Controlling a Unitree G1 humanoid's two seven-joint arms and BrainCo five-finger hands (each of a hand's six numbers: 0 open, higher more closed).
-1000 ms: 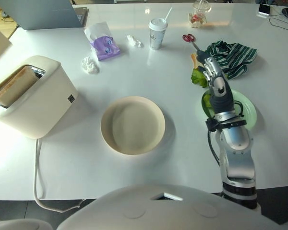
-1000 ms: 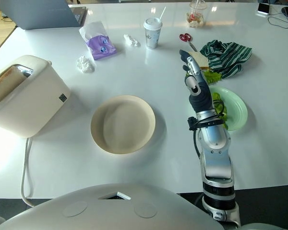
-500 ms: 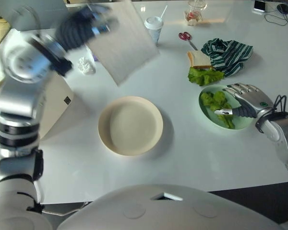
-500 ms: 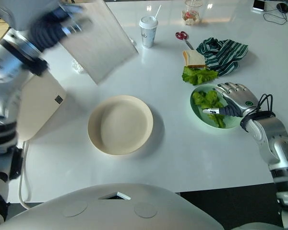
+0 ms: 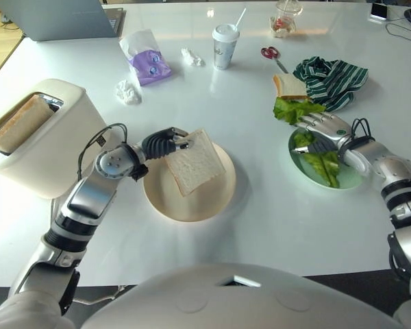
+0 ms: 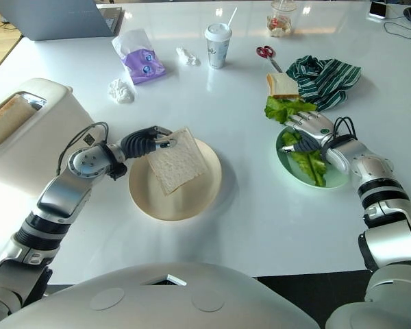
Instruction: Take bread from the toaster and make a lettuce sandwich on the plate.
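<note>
Far left of frame: cream-white box toaster (image 5: 55,147), slot on top. One tan bread slice (image 5: 22,123) stands in the slot, long axis running lower left to upper right. There is a small dark label on the toaster's side, its print too small to read.

Left of centre: left hand (image 5: 166,142) is closed on the upper-left corner of a white square bread slice (image 5: 196,164). The slice slants, its long axis running from the hand at upper left down to lower right, its broad face turned up. It sits over the centre and far part of the round beige plate (image 5: 216,205), just right of the hand. Contact with the plate cannot be told.

Upper centre: white paper cup with straw (image 5: 225,46); its print is not legible.

Right: right hand (image 5: 323,128) lies palm down on the green lettuce leaves (image 5: 322,163) at the far edge of the pale green plate (image 5: 351,179). It grips no leaf. Just above are a loose lettuce leaf (image 5: 294,108) and another bread slice (image 5: 288,86) on the table.
</note>
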